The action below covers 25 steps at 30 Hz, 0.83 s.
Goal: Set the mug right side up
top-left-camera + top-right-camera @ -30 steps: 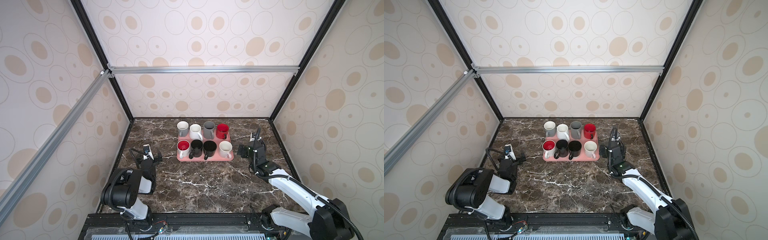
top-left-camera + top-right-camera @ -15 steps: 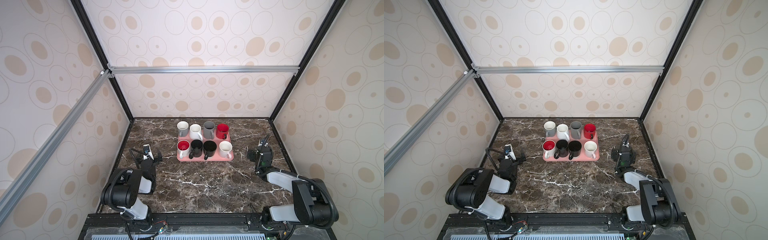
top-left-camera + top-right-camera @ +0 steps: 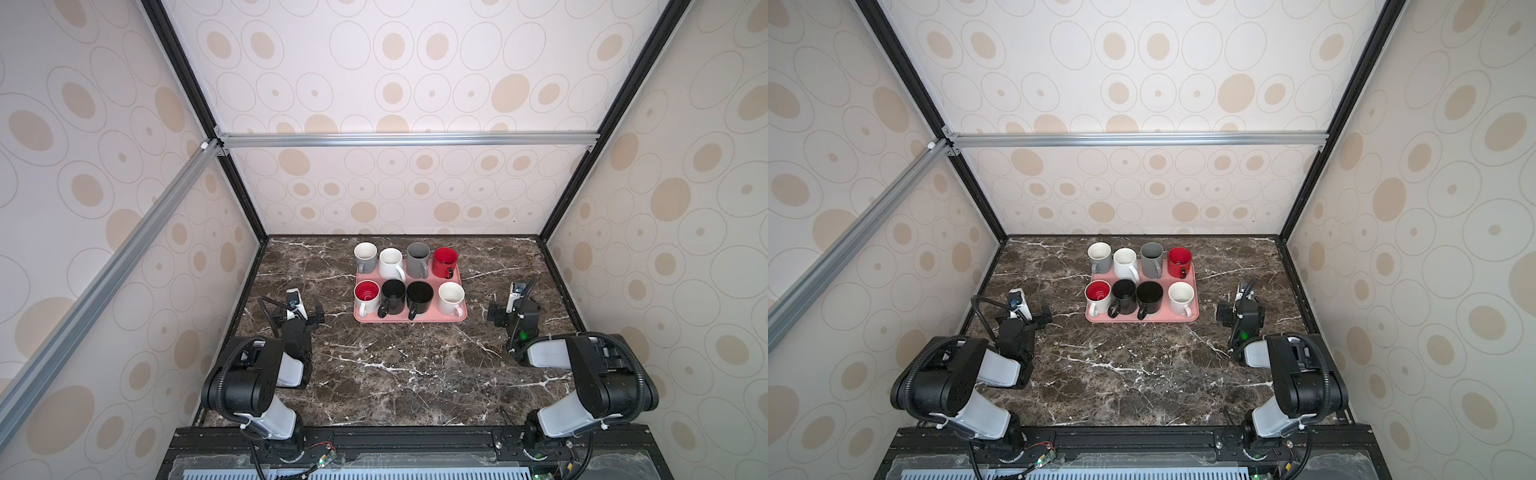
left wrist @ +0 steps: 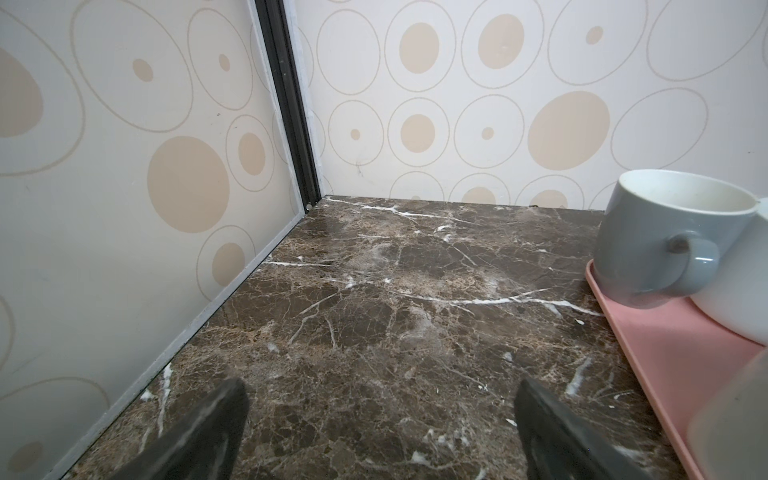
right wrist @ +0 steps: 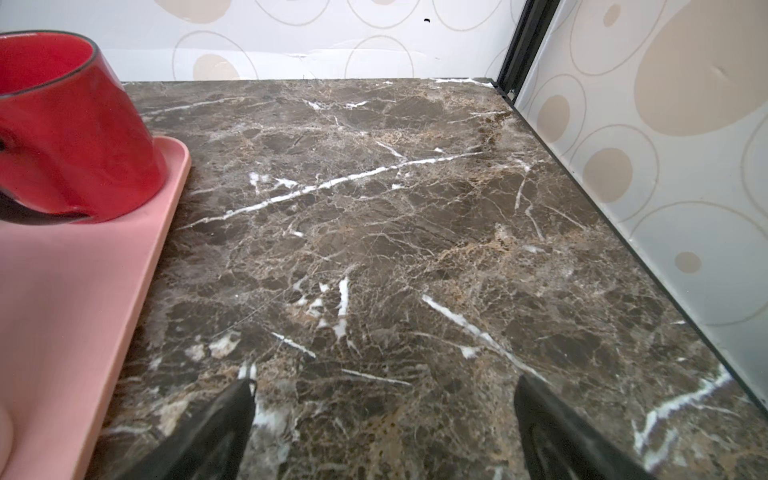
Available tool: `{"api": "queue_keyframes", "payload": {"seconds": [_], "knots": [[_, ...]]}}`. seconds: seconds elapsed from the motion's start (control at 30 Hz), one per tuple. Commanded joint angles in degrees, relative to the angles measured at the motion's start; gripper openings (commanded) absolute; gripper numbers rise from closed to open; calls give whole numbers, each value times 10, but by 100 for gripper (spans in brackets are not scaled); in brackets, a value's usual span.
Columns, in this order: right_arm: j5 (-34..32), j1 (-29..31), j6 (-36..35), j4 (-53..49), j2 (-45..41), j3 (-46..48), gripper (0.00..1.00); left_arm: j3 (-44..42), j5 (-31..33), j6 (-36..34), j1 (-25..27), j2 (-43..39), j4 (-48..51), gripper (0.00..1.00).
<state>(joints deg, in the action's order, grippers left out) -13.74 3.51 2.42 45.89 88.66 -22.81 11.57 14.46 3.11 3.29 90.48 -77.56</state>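
Brown marble veined with white makes the desk (image 3: 395, 365), which fills the whole floor of the booth. Toward its back edge, about midway between the left and right edges, lies a pink tray (image 3: 415, 319). Eight mugs (image 3: 393, 296) stand on it in two rows of four, every one mouth up (from above I can look straight into each). Along the tray's back edge there is a pale grey mug (image 3: 365, 257) at the left corner, then a white one, a darker grey one, and a red mug (image 3: 444, 262) at the right corner. Along its front edge come a white mug with a red inside, two black ones, and a cream mug (image 3: 451, 298) at the right corner. The left gripper (image 4: 380, 384) sits low near the desk's left edge, apart from the tray, jaws spread wide with nothing between them. The right gripper (image 5: 384, 382), near the right edge, is likewise spread wide and empty.
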Motion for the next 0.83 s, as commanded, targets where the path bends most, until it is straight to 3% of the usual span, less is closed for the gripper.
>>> {"api": "queue_keyframes", "payload": {"seconds": [0.0,0.8], "knots": [[4,-1,-8,19,-6,-1,100,3,-1,-9,-3,2,-23,99],[5,-1,-8,18,-6,0,100,5,6,-14,2,3,-23,99]]}}
